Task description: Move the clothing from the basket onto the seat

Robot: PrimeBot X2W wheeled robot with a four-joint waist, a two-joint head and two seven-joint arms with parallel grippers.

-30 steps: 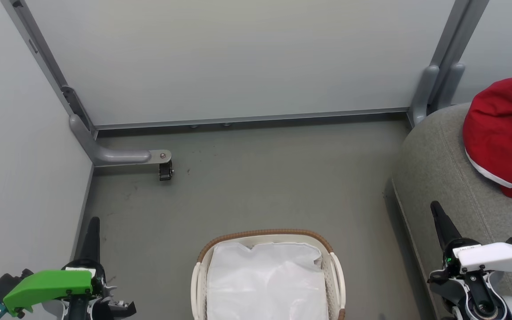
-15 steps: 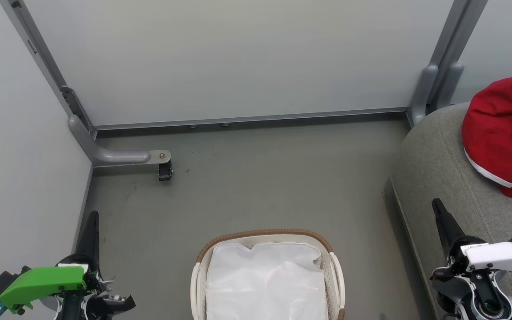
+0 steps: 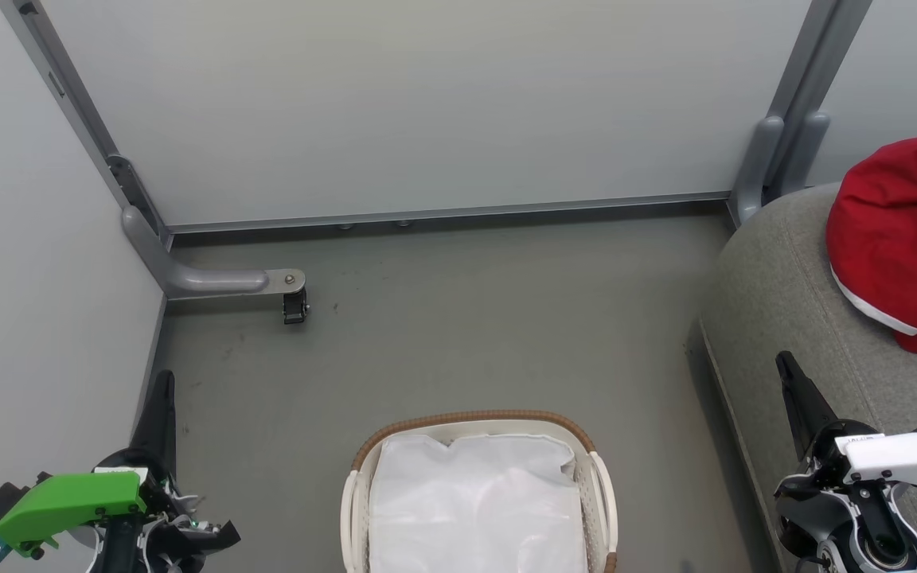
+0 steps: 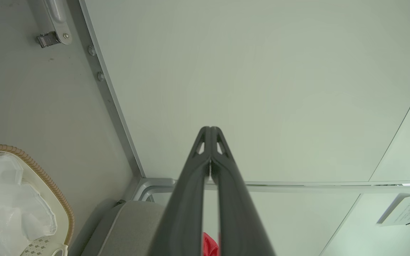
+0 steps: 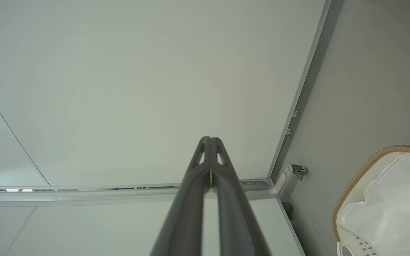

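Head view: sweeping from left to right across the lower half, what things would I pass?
left hand → basket → right hand. The grey seat is left out, because the right hand overlaps it.

Red clothing [image 3: 900, 239] heaped on grey seat [image 3: 785, 310], white-lined basket [image 3: 474, 419] apart

Pale grey wall panels [image 3: 427, 103] fill the upper frame, edged by grey metal posts [image 3: 805, 95]. Below them lies a dull, scuffed grey floor [image 3: 466, 318], with a small castor [image 3: 295, 306] at centre left.
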